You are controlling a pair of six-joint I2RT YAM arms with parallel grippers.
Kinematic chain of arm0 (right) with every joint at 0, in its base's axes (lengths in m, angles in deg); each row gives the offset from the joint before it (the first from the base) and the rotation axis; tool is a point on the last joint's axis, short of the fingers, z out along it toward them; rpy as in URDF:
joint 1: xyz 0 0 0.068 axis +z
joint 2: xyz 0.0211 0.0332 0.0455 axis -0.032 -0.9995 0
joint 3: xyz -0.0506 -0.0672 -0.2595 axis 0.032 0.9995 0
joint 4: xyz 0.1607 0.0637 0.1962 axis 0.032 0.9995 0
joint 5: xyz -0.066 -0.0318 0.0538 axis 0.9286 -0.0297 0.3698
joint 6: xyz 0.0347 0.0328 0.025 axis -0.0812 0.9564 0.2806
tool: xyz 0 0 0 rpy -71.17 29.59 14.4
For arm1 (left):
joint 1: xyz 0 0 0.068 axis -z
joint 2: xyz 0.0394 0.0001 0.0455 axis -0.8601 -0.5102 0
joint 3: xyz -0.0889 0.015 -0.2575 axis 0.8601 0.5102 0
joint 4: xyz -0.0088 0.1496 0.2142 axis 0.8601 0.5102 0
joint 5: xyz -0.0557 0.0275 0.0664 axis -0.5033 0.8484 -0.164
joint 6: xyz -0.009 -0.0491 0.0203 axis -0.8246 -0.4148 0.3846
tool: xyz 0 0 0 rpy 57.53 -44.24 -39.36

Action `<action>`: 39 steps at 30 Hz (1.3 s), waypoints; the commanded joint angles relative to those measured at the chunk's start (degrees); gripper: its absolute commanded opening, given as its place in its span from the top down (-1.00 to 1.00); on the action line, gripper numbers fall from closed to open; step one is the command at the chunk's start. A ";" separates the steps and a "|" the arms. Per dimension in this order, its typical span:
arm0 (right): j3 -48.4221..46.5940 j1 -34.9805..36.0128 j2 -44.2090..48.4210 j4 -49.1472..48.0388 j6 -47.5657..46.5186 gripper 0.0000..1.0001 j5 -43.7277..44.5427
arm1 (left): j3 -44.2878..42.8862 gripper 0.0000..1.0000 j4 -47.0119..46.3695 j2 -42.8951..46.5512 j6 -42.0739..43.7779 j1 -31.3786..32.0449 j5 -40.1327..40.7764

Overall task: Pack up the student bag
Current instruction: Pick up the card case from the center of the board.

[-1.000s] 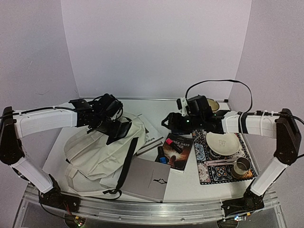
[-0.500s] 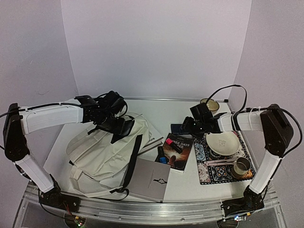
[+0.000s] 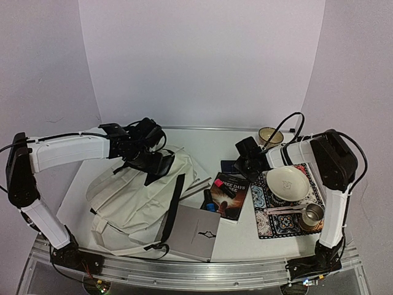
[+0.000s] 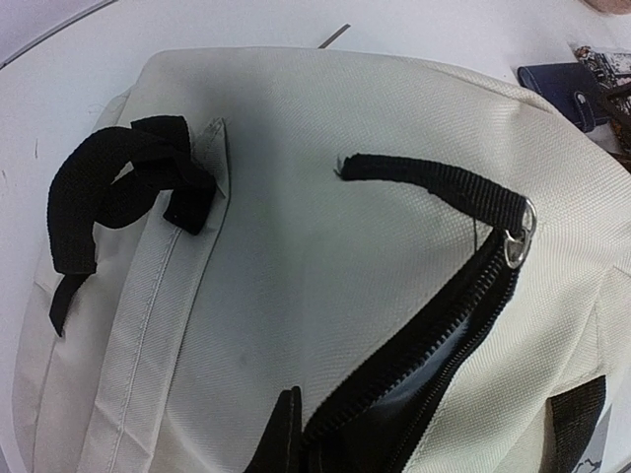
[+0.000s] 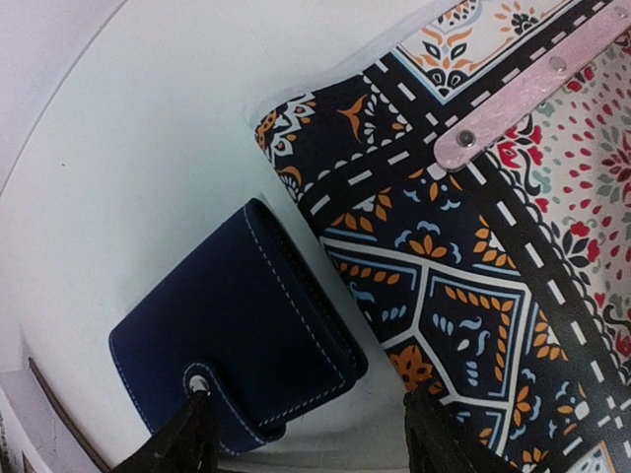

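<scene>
The student bag (image 3: 132, 196), cream with black straps, lies at the left of the table. In the left wrist view its black zipper (image 4: 434, 335) is partly open, with the metal pull (image 4: 518, 236) at the right. My left gripper (image 3: 153, 163) sits on the bag's top. One black finger (image 4: 284, 434) presses the edge of the opening and the other is hidden in the dark gap, so the gripper (image 4: 315, 439) looks shut on that edge. My right gripper (image 3: 245, 161) is open, low over a navy wallet (image 5: 237, 325), which lies ahead and partly under its left finger.
A dark book (image 3: 227, 195) and a grey notebook (image 3: 193, 232) lie mid-table. A patterned placemat (image 3: 267, 212) at the right holds a plate (image 3: 288, 183), cutlery and a metal cup (image 3: 313, 215). A bowl (image 3: 269, 135) stands behind. The bag's black handle loop (image 4: 118, 197) is at the left.
My right arm folded back to the right, and its gripper came down over the navy wallet. My left gripper shifted slightly right with the bag's top, which changed shape.
</scene>
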 commanded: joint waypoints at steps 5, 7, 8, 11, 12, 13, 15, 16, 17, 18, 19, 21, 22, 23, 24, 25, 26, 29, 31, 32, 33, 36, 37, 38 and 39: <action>-7.81 -1.50 -8.60 3.81 -0.17 -0.32 -1.94 | -3.20 1.00 -0.65 0.56 0.25 -0.50 1.98; -9.21 -1.77 -10.11 5.54 -1.02 -0.30 -2.13 | -3.11 1.00 -0.45 0.73 0.43 -0.57 2.44; -9.70 -1.93 -10.88 6.15 -1.42 -0.29 -2.19 | -3.11 1.00 -0.39 0.85 0.53 -0.58 2.60; -10.37 -2.55 -12.37 6.74 -2.96 -0.12 -3.18 | -3.00 1.00 -0.27 1.11 0.78 -0.63 3.22; -10.46 -2.84 -12.78 6.74 -3.61 -0.04 -3.88 | -2.94 1.00 -0.23 1.14 0.86 -0.67 3.32; -10.42 -3.10 -12.95 6.74 -4.42 0.04 -5.16 | -2.87 1.00 -0.16 1.08 0.93 -0.63 3.45; -10.16 -3.63 -12.71 6.52 -6.51 0.14 -8.40 | -2.77 1.00 -0.02 1.07 1.11 -0.69 3.51; -9.69 -3.80 -12.17 5.91 -7.47 0.17 -10.10 | -2.63 1.00 0.04 1.13 1.13 -0.67 3.55; -9.08 -3.93 -11.51 5.11 -8.39 0.21 -11.80 | -2.45 1.00 0.09 1.21 1.13 -0.63 3.60; -8.26 -4.02 -10.71 3.95 -9.17 0.24 -13.38 | -2.29 1.00 0.10 1.25 1.09 -0.67 3.69; -7.45 -4.11 -9.77 2.91 -9.99 0.27 -15.00 | -2.15 1.00 0.13 1.38 1.07 -0.73 3.77; -6.21 -4.48 -8.36 1.30 -11.04 0.33 -17.71 | -1.98 1.00 0.13 1.44 1.05 -0.74 3.98; -5.69 -4.77 -7.66 0.57 -11.49 0.36 -19.15 | -1.97 1.00 0.09 1.38 1.05 -0.76 3.99; -5.21 -4.91 -7.17 -0.13 -11.86 0.38 -20.81 | -2.00 1.00 0.05 1.30 1.05 -0.73 4.05; -4.88 -5.16 -6.75 -0.73 -12.21 0.40 -21.99 | -2.09 1.00 0.04 1.27 1.05 -0.75 4.03; -4.62 -5.34 -6.48 -1.18 -12.62 0.41 -22.87 | -2.13 1.00 0.03 1.19 1.09 -0.77 3.99; -4.44 -5.46 -6.28 -1.61 -12.99 0.41 -23.46 | -2.23 1.00 0.03 1.08 1.11 -0.77 3.85; -3.87 -5.93 -5.98 -2.43 -14.02 0.42 -25.59 | -2.38 1.00 0.04 0.97 1.14 -0.77 3.54; -3.42 -6.16 -5.79 -3.21 -14.38 0.42 -27.00 | -2.23 1.00 0.08 1.18 1.07 -0.77 3.43; -3.28 -6.25 -5.70 -3.58 -14.53 0.42 -27.63 | -2.13 1.00 0.07 1.26 1.05 -0.77 3.42; -3.17 -6.31 -5.58 -3.85 -14.76 0.41 -28.26 | -2.03 1.00 0.05 1.34 1.02 -0.77 3.42; -2.96 -6.48 -5.07 -4.22 -15.77 0.40 -30.42 | -1.64 1.00 0.04 1.61 0.96 -0.77 3.37; -2.85 -6.53 -4.91 -4.24 -16.02 0.40 -30.85 | -1.55 1.00 0.04 1.74 0.88 -0.77 3.42; -2.82 -6.58 -4.79 -4.31 -16.27 0.39 -31.31 | -1.48 1.00 0.05 1.76 0.87 -0.74 3.41; -2.78 -6.63 -4.72 -4.32 -16.52 0.39 -31.72 | -1.45 1.00 0.06 1.76 0.87 -0.77 3.37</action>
